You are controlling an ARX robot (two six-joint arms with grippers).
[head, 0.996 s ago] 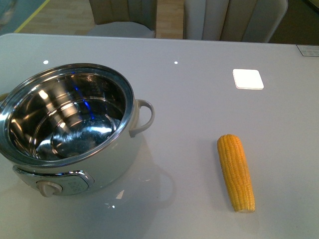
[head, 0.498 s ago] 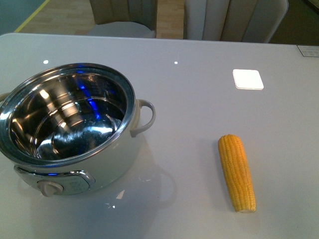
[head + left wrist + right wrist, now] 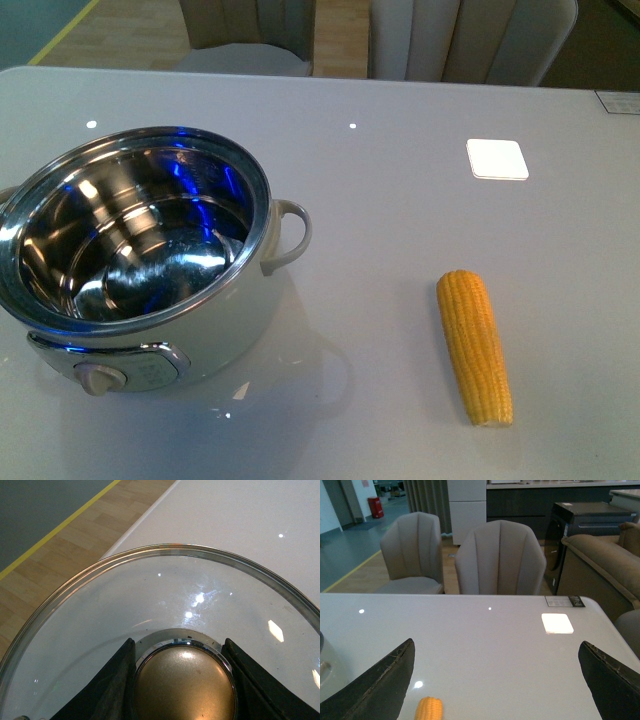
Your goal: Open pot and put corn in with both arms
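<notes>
On the near left, your pot (image 3: 135, 240) stands open, blue glints (image 3: 205, 212) now spreading inside; left claw (image 3: 182, 680) clamps the lid (image 3: 150, 605); right claw (image 3: 496, 645) gapes wide; corn (image 3: 474, 347) goes next.

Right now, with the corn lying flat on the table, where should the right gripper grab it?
Probably mid-cob, from straight above. The corn lies flat with its long axis running roughly near to far, so the open right gripper should close across its width.
</notes>
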